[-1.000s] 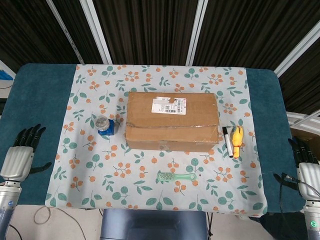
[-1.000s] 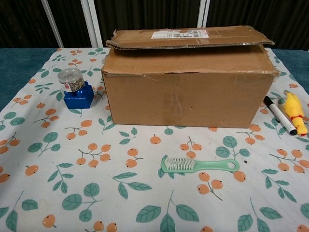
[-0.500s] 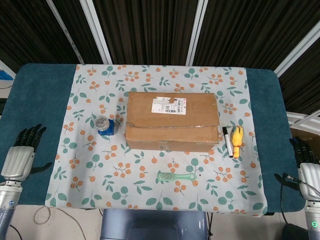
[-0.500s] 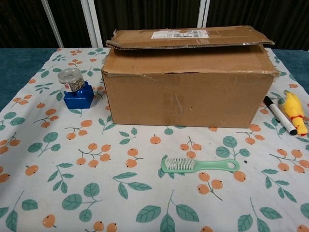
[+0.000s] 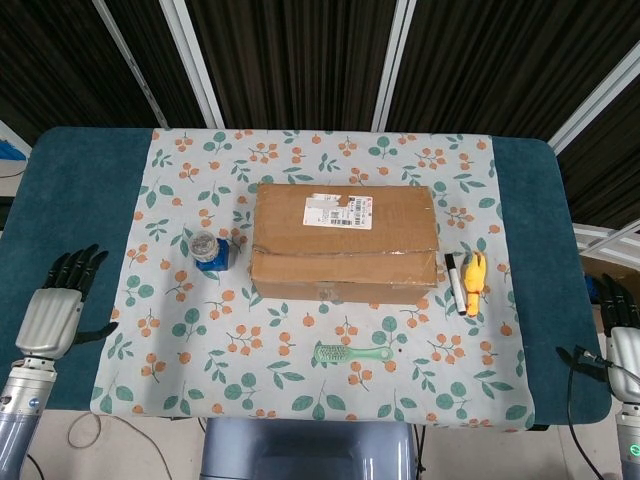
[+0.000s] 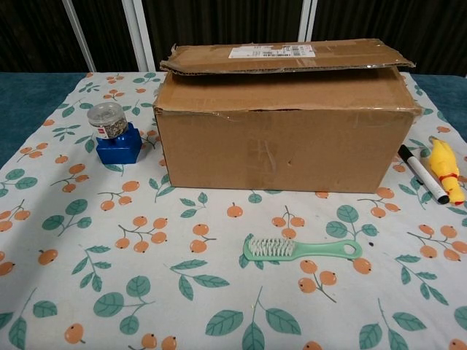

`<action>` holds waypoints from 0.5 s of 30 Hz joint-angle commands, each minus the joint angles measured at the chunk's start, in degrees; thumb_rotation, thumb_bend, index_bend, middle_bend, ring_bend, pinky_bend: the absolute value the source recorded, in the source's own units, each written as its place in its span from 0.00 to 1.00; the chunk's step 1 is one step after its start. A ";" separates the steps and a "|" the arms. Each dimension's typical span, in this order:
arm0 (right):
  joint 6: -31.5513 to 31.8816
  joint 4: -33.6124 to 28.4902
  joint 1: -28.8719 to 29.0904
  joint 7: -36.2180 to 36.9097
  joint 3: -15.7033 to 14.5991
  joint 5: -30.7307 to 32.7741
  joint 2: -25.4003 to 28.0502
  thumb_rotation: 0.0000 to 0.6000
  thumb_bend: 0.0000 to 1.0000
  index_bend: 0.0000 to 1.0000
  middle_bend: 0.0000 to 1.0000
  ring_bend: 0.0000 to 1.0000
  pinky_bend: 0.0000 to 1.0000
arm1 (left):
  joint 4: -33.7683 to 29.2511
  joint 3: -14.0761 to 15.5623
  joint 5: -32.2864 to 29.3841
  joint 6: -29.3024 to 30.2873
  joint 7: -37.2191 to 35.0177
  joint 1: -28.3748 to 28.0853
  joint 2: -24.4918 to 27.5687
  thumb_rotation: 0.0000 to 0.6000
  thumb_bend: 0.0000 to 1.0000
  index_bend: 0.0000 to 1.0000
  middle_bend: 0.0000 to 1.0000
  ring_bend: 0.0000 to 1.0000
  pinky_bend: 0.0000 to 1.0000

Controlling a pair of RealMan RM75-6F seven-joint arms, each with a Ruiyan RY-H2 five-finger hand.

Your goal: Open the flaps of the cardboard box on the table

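A brown cardboard box [image 5: 345, 243] [image 6: 284, 120] stands in the middle of the floral cloth, its flaps folded down; the far flap with a white label lies slightly raised over the near one. My left hand [image 5: 60, 305] hovers at the table's left edge, fingers spread and empty, well away from the box. At the far right edge my right hand [image 5: 622, 335] is partly cut off, fingers extended, holding nothing. Neither hand shows in the chest view.
Left of the box a small jar sits on a blue block [image 5: 207, 251] [image 6: 115, 133]. A black marker [image 5: 454, 282] [image 6: 422, 173] and a yellow toy [image 5: 474, 281] [image 6: 445, 168] lie to its right. A green brush [image 5: 352, 354] [image 6: 300, 250] lies in front.
My left hand has shifted right, toward the cloth. The right hand has slid further out of frame. The box has not moved.
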 commanded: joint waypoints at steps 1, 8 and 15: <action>-0.54 0.22 0.23 0.50 0.25 0.39 -0.07 1.00 0.12 0.00 0.00 0.00 0.22 | -4.82 -3.04 -0.69 -2.20 4.45 -3.51 1.62 1.00 0.07 0.00 0.00 0.00 0.00; -1.24 -0.30 0.32 1.27 0.36 0.89 -0.02 1.00 0.12 0.00 0.00 0.00 0.22 | -13.33 -10.48 -9.38 -11.05 11.00 -12.92 3.16 1.00 0.10 0.00 0.00 0.00 0.00; -2.02 -0.57 0.31 2.47 0.79 2.10 0.15 1.00 0.13 0.00 0.00 0.00 0.22 | -12.09 -15.10 -20.78 -17.43 19.19 -23.33 -1.92 1.00 0.10 0.00 0.00 0.00 0.00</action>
